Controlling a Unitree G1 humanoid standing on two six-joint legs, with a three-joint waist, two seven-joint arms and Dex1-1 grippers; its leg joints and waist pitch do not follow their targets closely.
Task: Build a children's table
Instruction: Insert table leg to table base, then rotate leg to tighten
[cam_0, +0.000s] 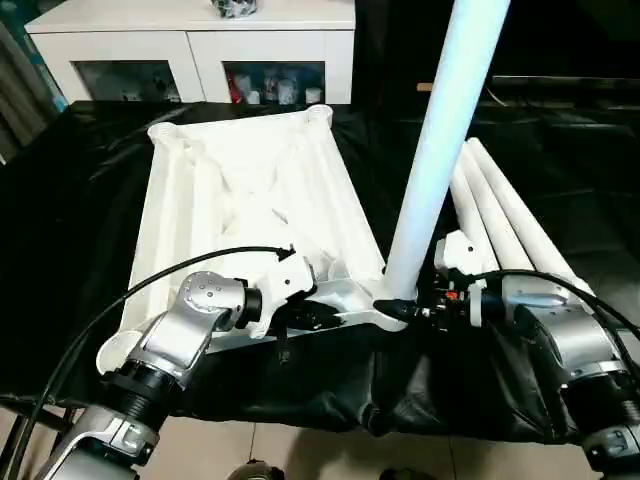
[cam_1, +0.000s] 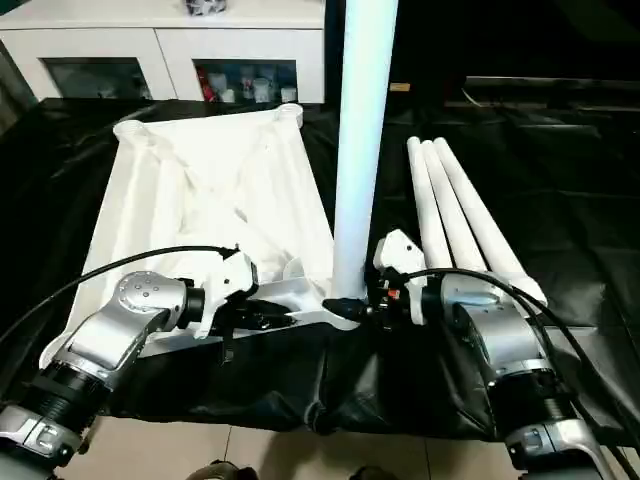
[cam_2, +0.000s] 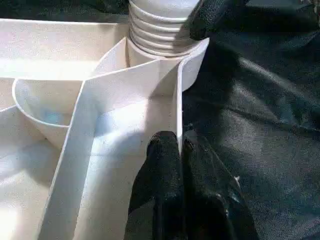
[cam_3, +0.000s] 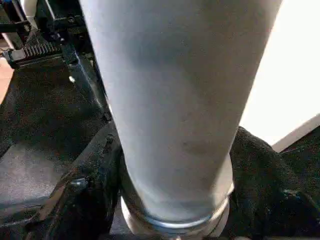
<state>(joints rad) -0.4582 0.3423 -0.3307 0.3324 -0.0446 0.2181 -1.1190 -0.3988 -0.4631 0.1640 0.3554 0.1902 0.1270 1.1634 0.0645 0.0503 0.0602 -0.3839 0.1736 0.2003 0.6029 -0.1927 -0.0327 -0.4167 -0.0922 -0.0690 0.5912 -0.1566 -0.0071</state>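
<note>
One leg seated: I see a white leg (cam_0: 440, 150) upright in the tabletop's near right corner socket (cam_2: 165, 55).
Left end effector (cam_2: 180, 150): pinched on the tabletop (cam_0: 250, 180) rim wall, steadying it.
Tabletop: ribbed underside up on the black-draped worktop (cam_0: 60, 250); stiff, light, slick plastic, I'd judge.
Right end effector (cam_1: 372, 300): fingers astride the leg's base; grip unclear.
Three spare legs (cam_0: 500, 210): smooth tapered tubes; grip low.

Setting: indoor room, home-like. White cabinet (cam_0: 190, 45) with glass-fronted compartments holding small items; black sheet (cam_0: 60, 230) over desk; tiled floor (cam_0: 290, 450).
</note>
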